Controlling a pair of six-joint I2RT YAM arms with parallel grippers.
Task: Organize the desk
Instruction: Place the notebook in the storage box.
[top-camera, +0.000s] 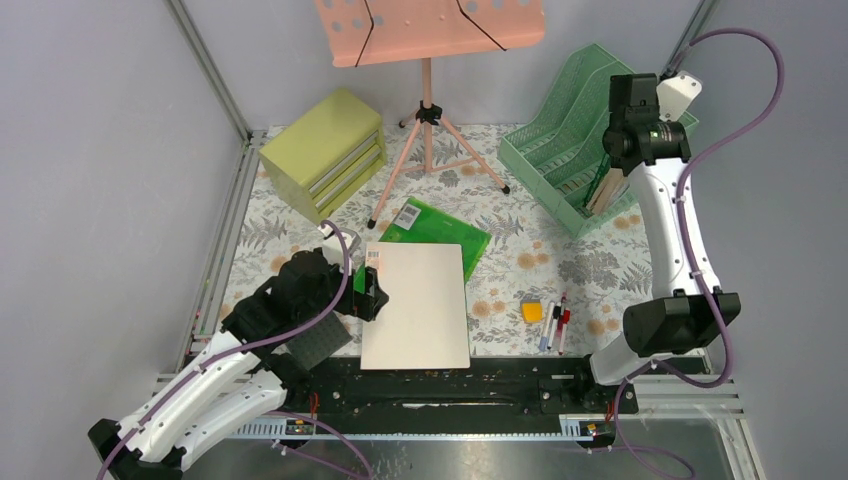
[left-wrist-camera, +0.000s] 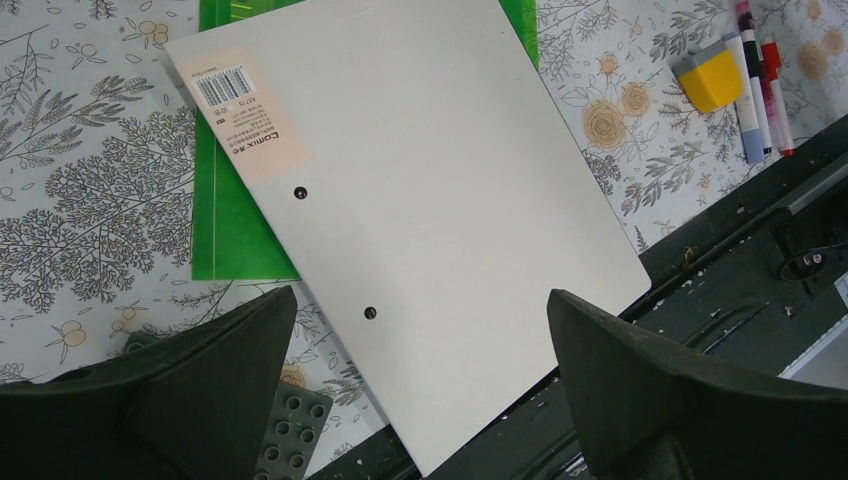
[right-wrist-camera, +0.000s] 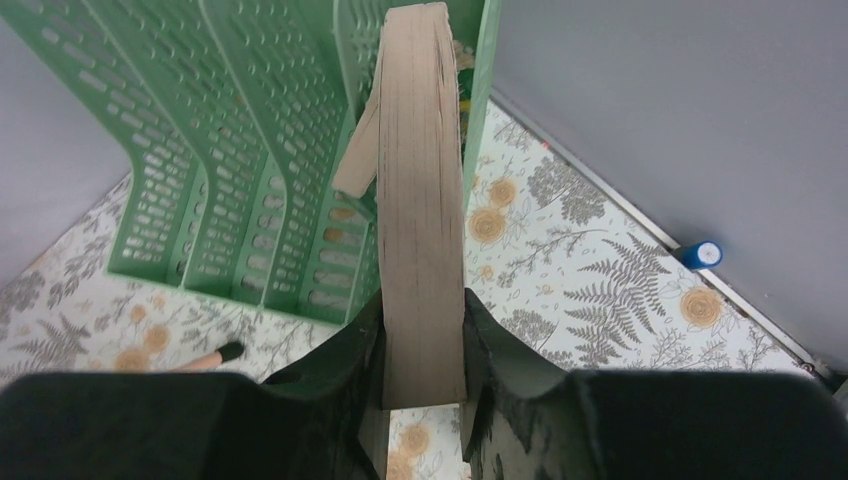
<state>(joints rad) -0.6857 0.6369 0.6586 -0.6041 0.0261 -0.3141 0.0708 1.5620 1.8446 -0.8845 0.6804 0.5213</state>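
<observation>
Right gripper (right-wrist-camera: 424, 345) is seen closed partway on a thick tan book (right-wrist-camera: 418, 200), both covers being pinched, with the far end of the book at the rightmost slot of the green file rack (right-wrist-camera: 250, 180); whether it is seated there cannot be told. Left gripper (left-wrist-camera: 420, 310) is held wide open, nothing gripped, above a white folder (left-wrist-camera: 420, 200) that is laid over a green folder (left-wrist-camera: 235, 235). The desk (top-camera: 560, 265) is spread flat beneath both arms, with the rack at its 2 o'clock, an olive cabinet (top-camera: 325, 150) at 10 o'clock and pens (top-camera: 556, 325) at 4 o'clock. The desk itself is judged rigid and fixed, so nothing is to be grasped on it except the loose items. The white folder is judged light, thin and slick, hard to pinch where it lies flat. It would best be taken at its 6 o'clock edge, which appears to be laid over the black rail (top-camera: 520, 375).
</observation>
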